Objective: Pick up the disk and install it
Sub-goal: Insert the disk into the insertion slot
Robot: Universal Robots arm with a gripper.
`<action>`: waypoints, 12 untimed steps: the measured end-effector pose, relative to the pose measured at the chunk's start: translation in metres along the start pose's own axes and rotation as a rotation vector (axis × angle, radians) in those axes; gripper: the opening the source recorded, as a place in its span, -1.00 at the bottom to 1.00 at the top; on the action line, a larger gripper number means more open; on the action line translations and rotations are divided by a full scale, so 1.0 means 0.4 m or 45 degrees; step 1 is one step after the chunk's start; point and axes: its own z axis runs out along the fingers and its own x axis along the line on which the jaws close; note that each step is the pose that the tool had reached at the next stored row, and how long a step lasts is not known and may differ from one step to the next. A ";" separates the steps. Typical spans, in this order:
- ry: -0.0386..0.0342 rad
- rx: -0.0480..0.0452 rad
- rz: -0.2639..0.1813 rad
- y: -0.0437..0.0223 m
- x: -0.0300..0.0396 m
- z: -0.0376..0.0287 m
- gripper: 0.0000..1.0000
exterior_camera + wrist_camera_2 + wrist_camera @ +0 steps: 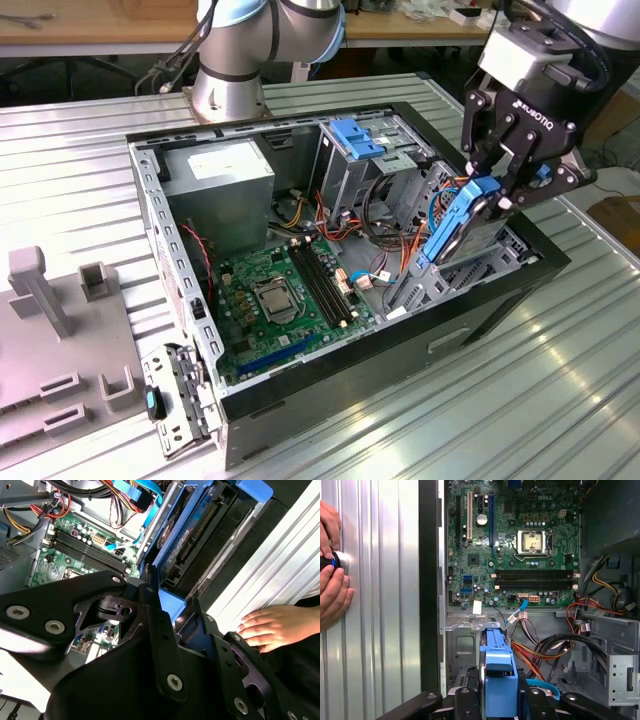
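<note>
The disk (452,228), a dark drive in a bright blue carrier, hangs on edge and tilted over the drive cage of the open computer case (350,362), near the wall at the exterior view's right. My gripper (500,195) is shut on its upper end. In the second wrist view the black fingers (161,630) clamp the blue frame of the disk (192,550). The first wrist view has the disk's blue carrier (499,672) between the gripper (499,702) fingers, above the cage and cables. Whether its lower end touches the cage I cannot tell.
The motherboard (520,540) lies on the case floor, with orange and black cables (540,652) beside the cage. Another blue carrier (355,135) sits in a bay further back. A person's hands (331,582) rest on the ribbed metal table by the case. Grey fixtures (60,340) stand at the exterior view's left.
</note>
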 end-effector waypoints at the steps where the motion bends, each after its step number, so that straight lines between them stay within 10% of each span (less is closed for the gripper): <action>1: -0.0001 0.000 0.000 0.000 0.000 0.002 -0.26; 12: -0.0001 0.000 0.000 0.000 0.001 0.020 -0.26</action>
